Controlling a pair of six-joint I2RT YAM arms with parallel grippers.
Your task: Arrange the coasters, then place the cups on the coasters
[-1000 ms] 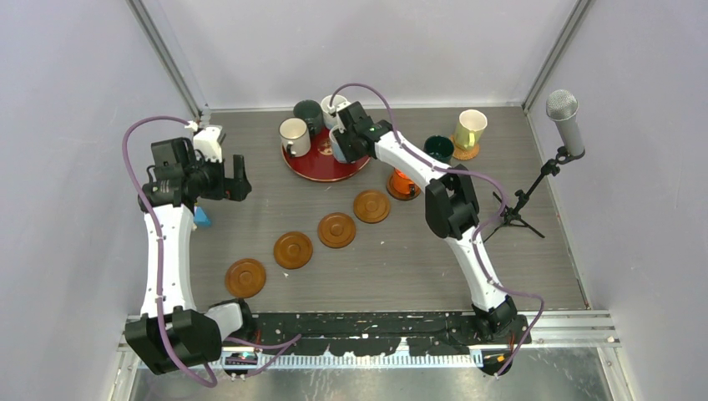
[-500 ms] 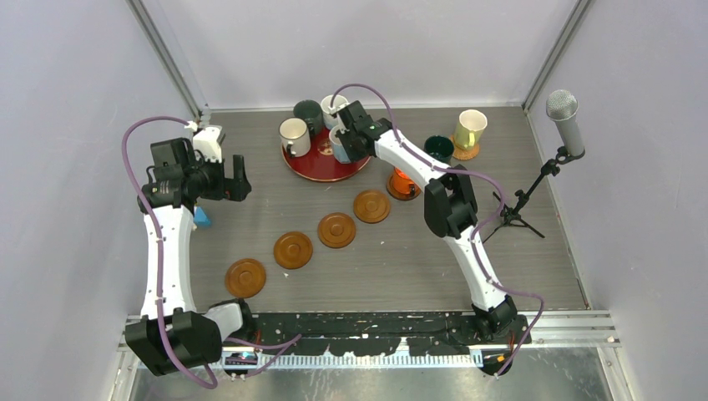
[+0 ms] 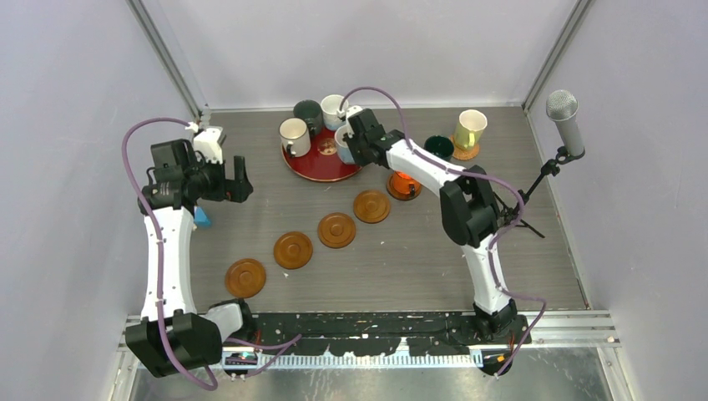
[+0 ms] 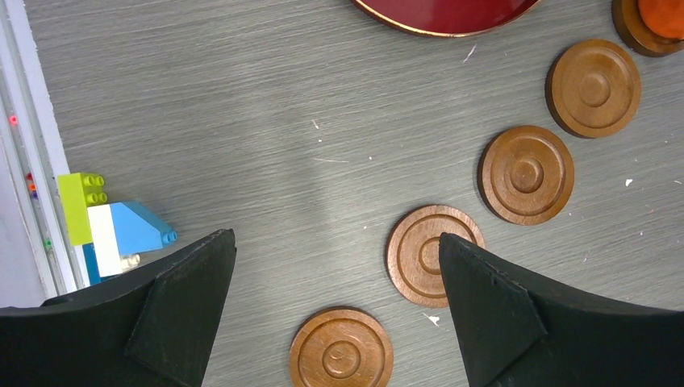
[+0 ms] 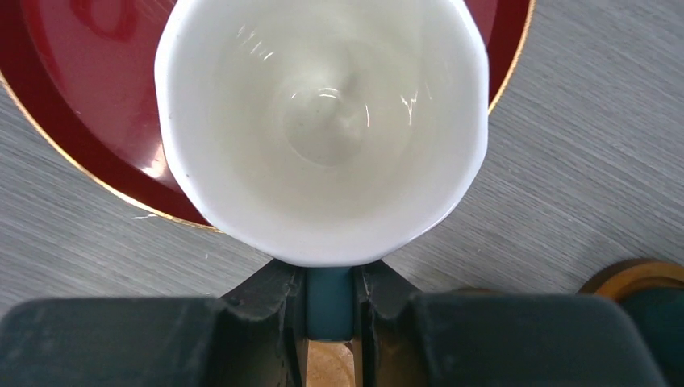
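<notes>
Looking down from the top, you see your right gripper [image 3: 351, 150] pinching the handle of the light blue cup [image 3: 340, 140] at the right edge of the red tray [image 3: 321, 170]. A cream cup [image 3: 294, 134] stands on the tray's left side. A dark green cup [image 3: 307, 111] and a white cup [image 3: 334, 107] stand at its back edge. Four coasters [image 3: 293, 250] lie in a slanted row on the table [image 3: 401, 259], all bare. The orange cup [image 3: 403, 180] and the pale yellow cup [image 3: 470, 128] each sit on a coaster of their own. The dark teal cup [image 3: 438, 148] stands between them. Your left gripper [image 3: 240, 180] hangs out on the left, well apart from the cups.

From the left wrist, its fingers [image 4: 185, 306] are spread wide with nothing in them, above the four bare coasters. Toy bricks [image 4: 113, 230] lie by the left wall.

From the right wrist, the fingers [image 5: 274, 294] are squeezed tight on the blue handle [image 5: 328, 290]. The cup's white inside fills the view, over the tray's rim. You cannot tell if it touches the tray.
</notes>
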